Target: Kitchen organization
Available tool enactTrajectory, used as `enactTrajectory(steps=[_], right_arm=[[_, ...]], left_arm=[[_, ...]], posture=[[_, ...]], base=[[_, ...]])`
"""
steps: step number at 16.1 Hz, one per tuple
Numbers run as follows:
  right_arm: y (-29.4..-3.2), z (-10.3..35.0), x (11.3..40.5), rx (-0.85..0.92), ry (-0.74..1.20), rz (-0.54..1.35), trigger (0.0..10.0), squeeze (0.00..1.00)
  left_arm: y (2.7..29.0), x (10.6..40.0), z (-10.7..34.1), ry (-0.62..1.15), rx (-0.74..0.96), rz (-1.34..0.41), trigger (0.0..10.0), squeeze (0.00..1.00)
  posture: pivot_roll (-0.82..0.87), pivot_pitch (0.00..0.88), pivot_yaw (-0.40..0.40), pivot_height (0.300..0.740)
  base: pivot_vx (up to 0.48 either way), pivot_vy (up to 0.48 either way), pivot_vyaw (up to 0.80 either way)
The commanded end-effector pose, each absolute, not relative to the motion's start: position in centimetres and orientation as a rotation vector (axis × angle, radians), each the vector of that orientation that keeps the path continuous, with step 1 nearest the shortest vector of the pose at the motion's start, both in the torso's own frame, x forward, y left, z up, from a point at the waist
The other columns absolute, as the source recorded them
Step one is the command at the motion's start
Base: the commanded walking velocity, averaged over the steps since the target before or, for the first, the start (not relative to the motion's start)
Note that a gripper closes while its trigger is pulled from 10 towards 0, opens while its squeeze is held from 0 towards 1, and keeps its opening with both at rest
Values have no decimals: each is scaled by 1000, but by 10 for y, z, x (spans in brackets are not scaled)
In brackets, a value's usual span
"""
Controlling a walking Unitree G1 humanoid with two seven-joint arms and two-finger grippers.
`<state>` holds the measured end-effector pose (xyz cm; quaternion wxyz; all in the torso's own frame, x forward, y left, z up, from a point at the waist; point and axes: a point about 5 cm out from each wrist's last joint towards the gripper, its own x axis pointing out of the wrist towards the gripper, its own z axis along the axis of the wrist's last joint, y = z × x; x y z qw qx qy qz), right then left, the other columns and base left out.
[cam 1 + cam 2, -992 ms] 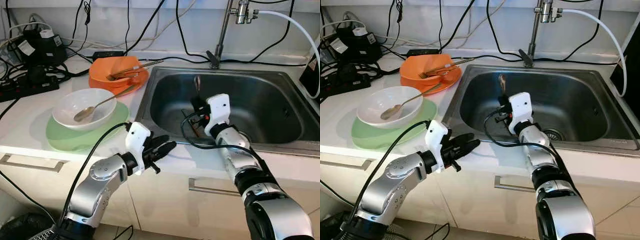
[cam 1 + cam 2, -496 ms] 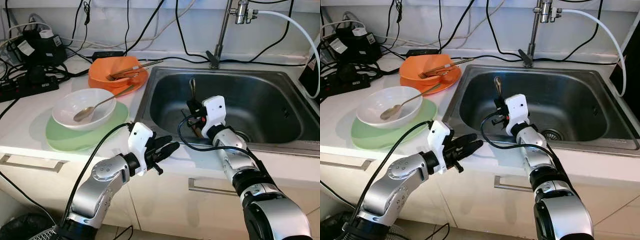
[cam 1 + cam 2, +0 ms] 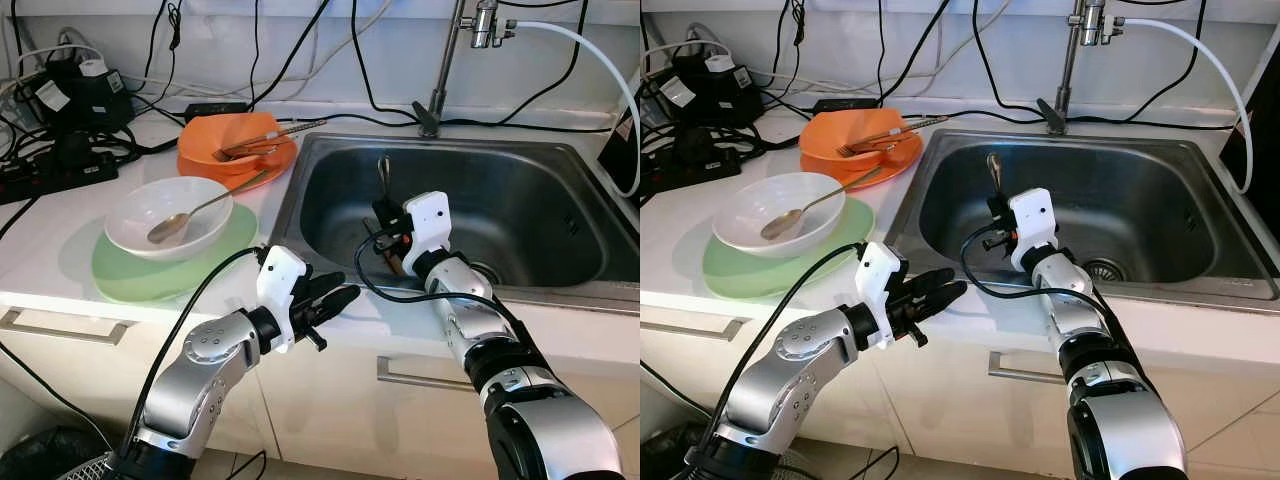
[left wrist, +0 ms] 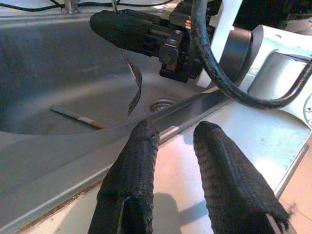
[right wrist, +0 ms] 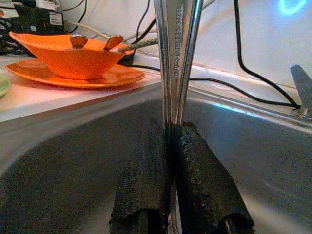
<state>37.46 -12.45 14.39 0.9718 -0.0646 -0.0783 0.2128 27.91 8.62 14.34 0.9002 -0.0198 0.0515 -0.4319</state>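
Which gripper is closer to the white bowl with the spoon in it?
Left. The left gripper hovers at the counter edge, beside the white bowl. The right gripper is farther, inside the sink, holding a fork.

Even, soft daylight fills both head views, which are sharp with faint shadows. The steel sink (image 3: 520, 215) shows pale glare along its walls. In the right wrist view the near fingers (image 5: 141, 195) are blurred, and a blue flare glows in one corner.
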Motion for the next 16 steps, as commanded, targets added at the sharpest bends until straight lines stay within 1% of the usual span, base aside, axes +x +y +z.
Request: enactTrajectory(steps=[1,4,8,9,11,12,13,14,15,16], right_arm=[[-120,148,377,-139,-172,441,10000,220],[-121,149,377,-138,-172,437,10000,220],[-120,147,376,-145,-172,444,10000,192],[-119,147,375,-148,-171,450,10000,0],[-118,146,375,-143,-167,457,10000,0],[-118,146,375,-134,-166,456,10000,922],[-118,147,375,-136,-167,454,10000,1000],[-118,147,376,-144,-169,451,10000,1000],[-118,147,376,-149,-170,451,10000,0],[-119,147,376,-149,-169,449,10000,0]], left_arm=[[86,277,146,103,-37,-896,10000,0],[86,277,145,103,-35,-896,10000,0],[86,277,144,104,-29,-899,10000,0],[86,278,145,104,-27,-898,10000,0],[86,278,145,103,-25,-898,10000,0],[86,278,145,103,-24,-898,10000,0],[85,278,145,102,-24,-898,10000,0],[85,278,145,102,-25,-898,10000,0],[85,278,145,101,-25,-897,10000,0],[85,278,145,100,-24,-896,10000,0]], posture=[[123,0,45,740],[124,0,44,740],[123,0,44,740],[125,0,42,740],[126,0,41,740],[126,0,41,740],[126,0,40,740],[126,1,40,740],[126,1,40,740],[126,1,40,740]], base=[[0,0,0],[0,0,0],[0,0,0],[0,0,0],[0,0,0],[0,0,0],[0,0,0],[0,0,0],[0,0,0],[0,0,0]])
